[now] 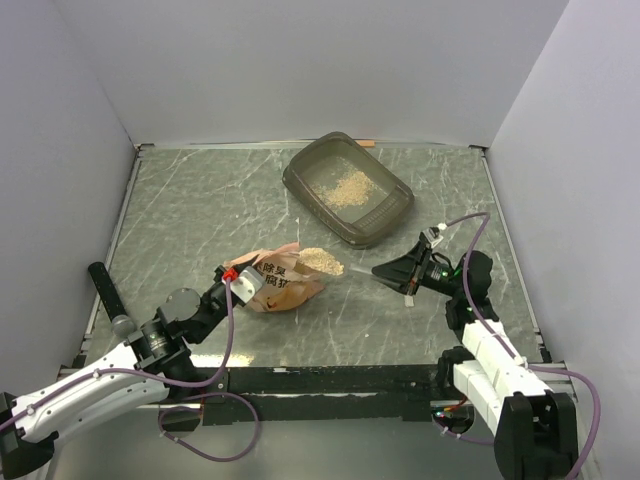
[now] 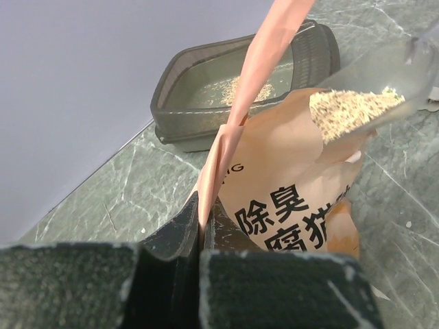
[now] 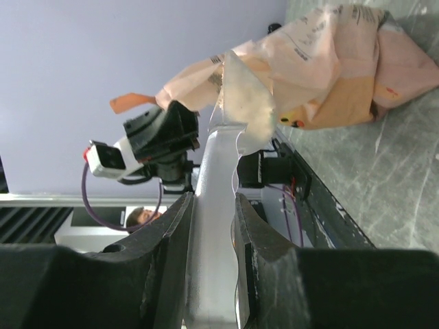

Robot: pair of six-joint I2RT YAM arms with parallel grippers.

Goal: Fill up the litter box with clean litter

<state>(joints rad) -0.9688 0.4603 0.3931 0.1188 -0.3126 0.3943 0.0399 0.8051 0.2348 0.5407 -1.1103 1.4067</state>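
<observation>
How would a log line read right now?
left gripper: shut on bag | right gripper: shut on loaded scoop | box: some litter inside

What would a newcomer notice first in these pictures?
A clear scoop heaped with clean litter, held by the right claw above the orange-pink bag at the centre. The left claw pinches the bag's edge; the litter box at the far side holds only a small heap.

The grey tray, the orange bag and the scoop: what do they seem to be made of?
The litter box looks like smoky, translucent rigid plastic with a moulded rim. The bag seems to be thin plastic film, crinkled and printed. The scoop appears to be clear hard plastic, with litter visible through it.
</observation>
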